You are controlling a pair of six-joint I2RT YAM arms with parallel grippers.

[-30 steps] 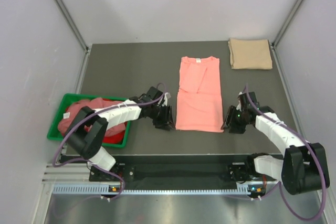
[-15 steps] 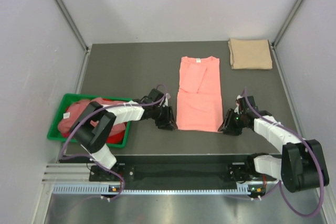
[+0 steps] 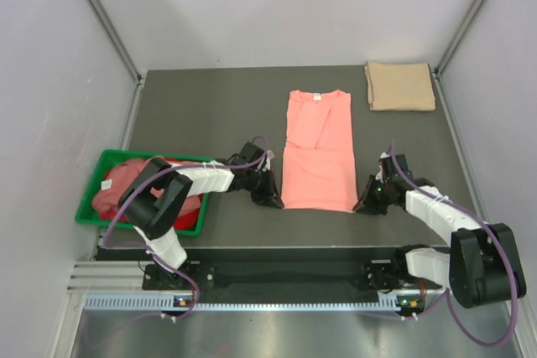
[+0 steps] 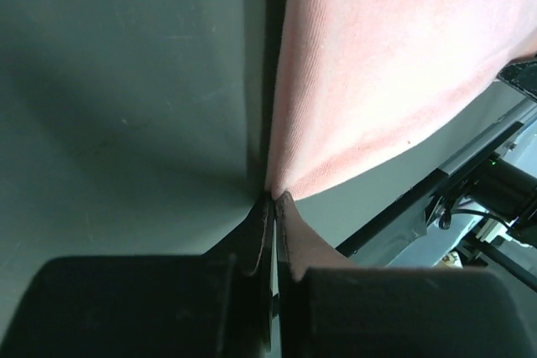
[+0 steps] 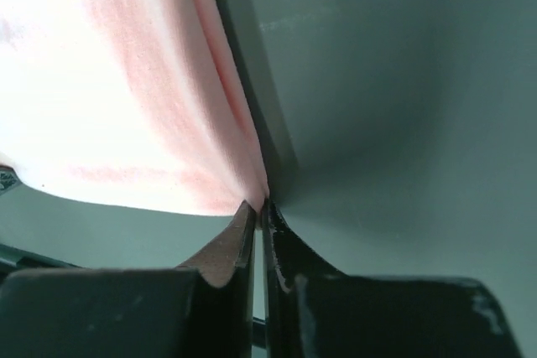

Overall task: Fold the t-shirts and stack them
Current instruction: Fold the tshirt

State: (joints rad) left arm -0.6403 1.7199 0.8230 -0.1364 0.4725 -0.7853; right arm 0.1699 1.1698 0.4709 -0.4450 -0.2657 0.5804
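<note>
Leftmost, red shirts [image 3: 126, 186] are heaped in the bin [image 3: 88, 207]. Mid-table, the left gripper [image 3: 273, 200] is clamped on the flat salmon shirt [image 3: 317, 153] at its near-left corner, the right gripper [image 3: 362, 204] at its near-right. Far right, the tan shirt [image 3: 400, 86] is folded.

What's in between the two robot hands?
The salmon-pink t-shirt. Its near edge runs from the left hand to the right hand, and each hand pinches one bottom corner. The top view shows this best.

Right pincer [image 5: 258, 207] clamped on salmon-pink t-shirt [image 5: 109, 81] corner.
</note>
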